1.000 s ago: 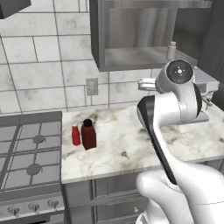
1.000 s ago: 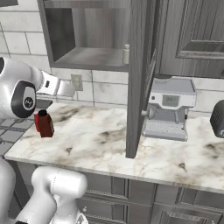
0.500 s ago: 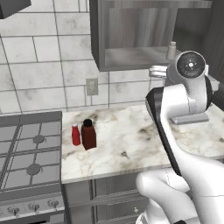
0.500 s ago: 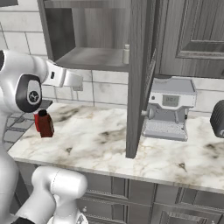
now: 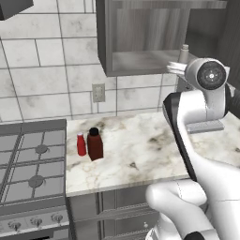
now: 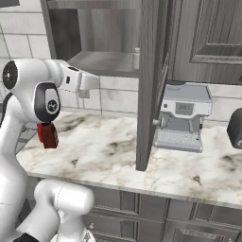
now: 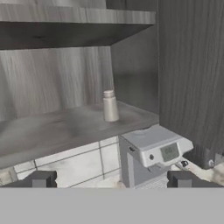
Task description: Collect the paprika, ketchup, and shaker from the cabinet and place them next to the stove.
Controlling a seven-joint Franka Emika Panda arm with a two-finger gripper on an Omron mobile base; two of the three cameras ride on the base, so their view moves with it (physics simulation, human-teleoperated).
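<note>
1 shaker [image 7: 110,106] upright near right end of cabinet [image 5: 140,61] floor, 1 ketchup [image 5: 81,144] beside 1 paprika [image 5: 95,145] on counter [image 5: 140,154] just right of stove [image 5: 28,173], gripper [image 7: 111,179] spread, empty, short of shelf lip, counter mid bare.

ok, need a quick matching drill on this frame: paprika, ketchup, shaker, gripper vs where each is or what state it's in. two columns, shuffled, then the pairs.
Things:
1. paprika
2. ketchup
3. shaker
4. gripper

Place or state:
A. on the cabinet floor, near its right wall
B. open, holding nothing, facing into the cabinet
C. on the counter, closest of the bottles to the stove
D. on the counter, just right of the red bottle

Pairs: 1-D, 2-C, 3-A, 4-B
</note>
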